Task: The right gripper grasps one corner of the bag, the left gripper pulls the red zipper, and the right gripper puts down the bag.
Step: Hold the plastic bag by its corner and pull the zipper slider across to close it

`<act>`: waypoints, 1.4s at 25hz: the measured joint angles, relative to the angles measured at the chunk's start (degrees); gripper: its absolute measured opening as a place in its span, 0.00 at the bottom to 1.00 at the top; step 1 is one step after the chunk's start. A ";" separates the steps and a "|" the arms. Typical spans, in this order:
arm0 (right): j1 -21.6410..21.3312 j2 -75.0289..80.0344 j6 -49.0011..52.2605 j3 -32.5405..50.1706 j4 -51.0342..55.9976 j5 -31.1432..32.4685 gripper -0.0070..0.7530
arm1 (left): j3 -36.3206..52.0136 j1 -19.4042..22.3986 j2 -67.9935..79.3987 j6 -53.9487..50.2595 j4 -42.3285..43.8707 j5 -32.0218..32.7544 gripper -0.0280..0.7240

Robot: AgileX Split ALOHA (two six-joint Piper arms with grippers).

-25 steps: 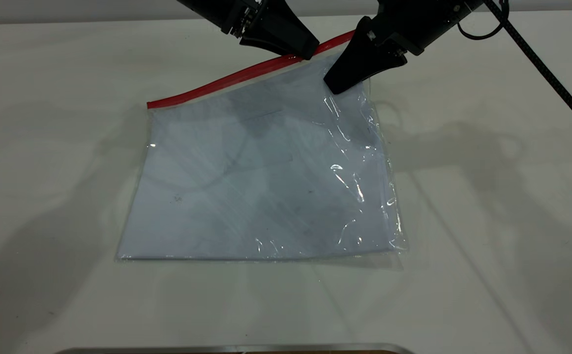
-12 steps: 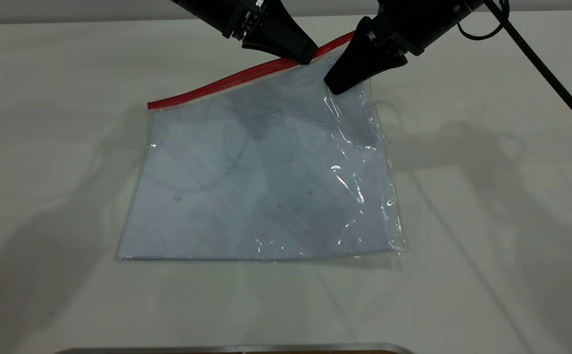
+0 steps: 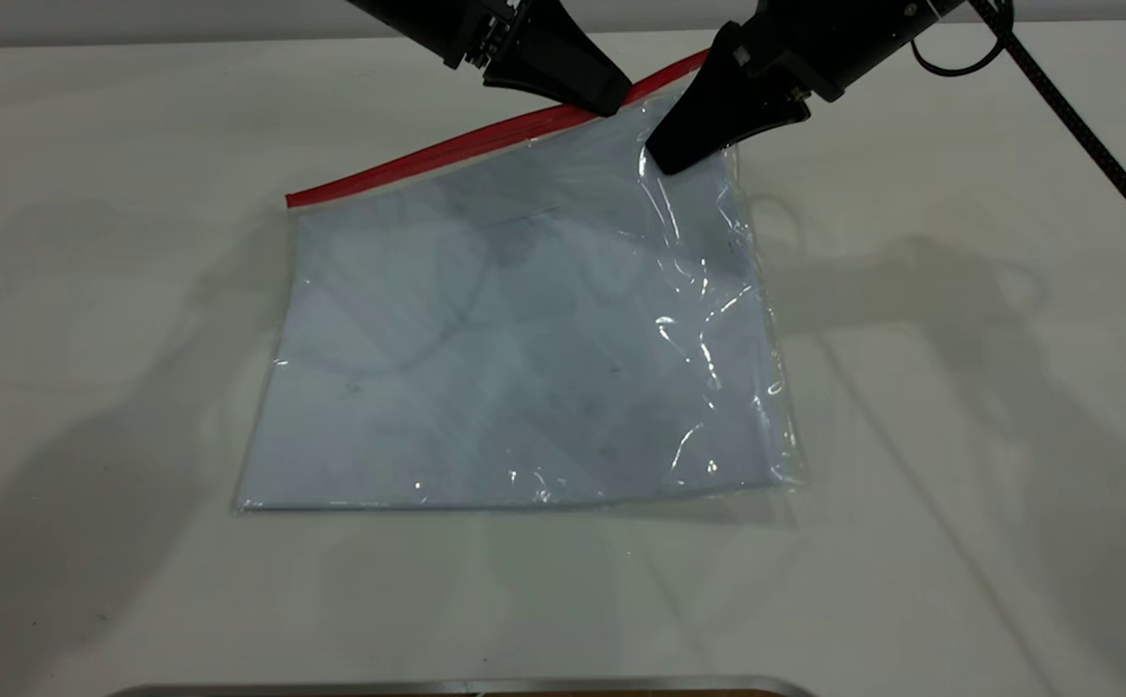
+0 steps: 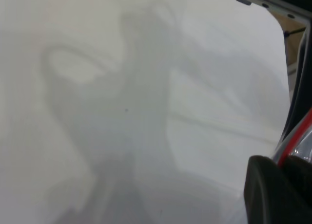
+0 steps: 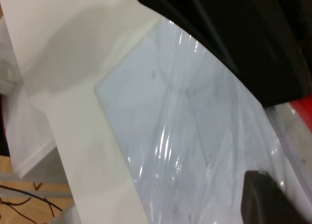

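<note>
Bag (image 3: 524,339): held up over the white table (image 3: 959,436), near the middle, see-through and crinkly, pale blue-white sheets inside. Shiny folds down the right side. Zipper edge raised well off the table, the rest hanging down.

Zipper (image 3: 427,160): thin red strip along the far long edge of the bag, running from the far left corner up toward the far right. Right end partly hidden behind the claws. Slider tab too small to tell.

Left gripper (image 3: 609,100): black wedge coming down from the top of the exterior view, tip right on the zipper, nearer its right end than its left. Clenched on the zipper, with the red strip running in between the two dark fingers (image 4: 265,195) in the left wrist view.

Right gripper (image 3: 667,160): black wedge just beside the left one, to its right, tip down on the clear plastic close under the zipper. Pinched together, grasping the bag near where the red strip ends. Black cable (image 3: 1085,145) trailing off behind it toward the right edge of the table. In the right wrist view, one big black finger above and one small black finger (image 5: 263,199) below, crinkled plastic and a bit of red strip between them.

Both claws close together, not touching.

Thin metal edge (image 3: 466,685) at the near side of the table
</note>
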 joint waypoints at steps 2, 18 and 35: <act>-0.71 -0.02 -0.20 0.00 1.09 0.30 0.05 | 0.00 0.42 0.00 0.11 -0.58 0.05 0.12; -4.05 -2.68 -2.76 0.00 6.73 2.15 0.05 | -0.43 6.49 -0.12 0.23 3.10 2.00 0.12; -7.43 -3.27 -4.62 0.00 10.42 3.63 0.05 | -0.43 14.33 -0.06 -2.94 14.12 1.35 0.12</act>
